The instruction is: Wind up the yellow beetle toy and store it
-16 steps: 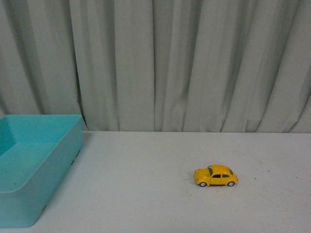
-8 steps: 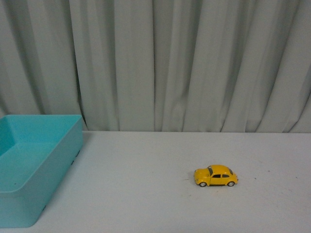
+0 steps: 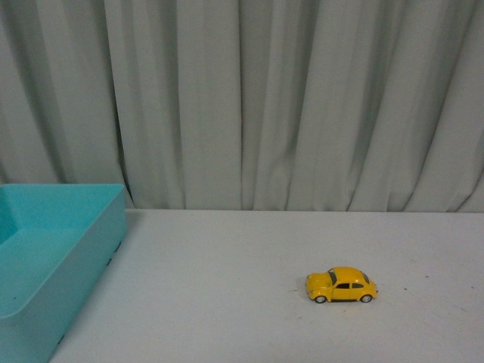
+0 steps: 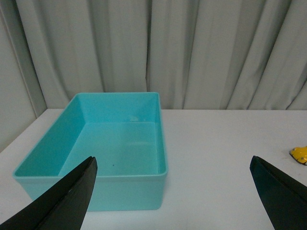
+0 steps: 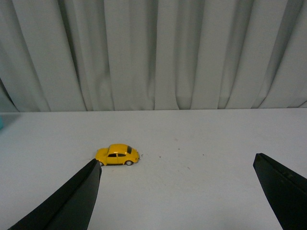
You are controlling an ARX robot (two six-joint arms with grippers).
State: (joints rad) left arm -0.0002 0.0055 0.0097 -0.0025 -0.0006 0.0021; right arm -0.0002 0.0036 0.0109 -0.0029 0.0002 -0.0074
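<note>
You have the white table carrying the teal bin; the yellow beetle toy stands on its wheels well right of the bin. Only the wrist views show you the left gripper and right gripper, each spread wide, clear of the toy.

A pale grey-green fabric curtain hangs in deep vertical folds across the whole back of the scene and reaches down to the far edge of a flat, matte white desk. The curtain's pleats are uneven, some broad, some narrow. A few tiny dark specks dot the desk's surface. The light is soft and even, with gentle shading between the folds and only faint shadows on the desk.
</note>
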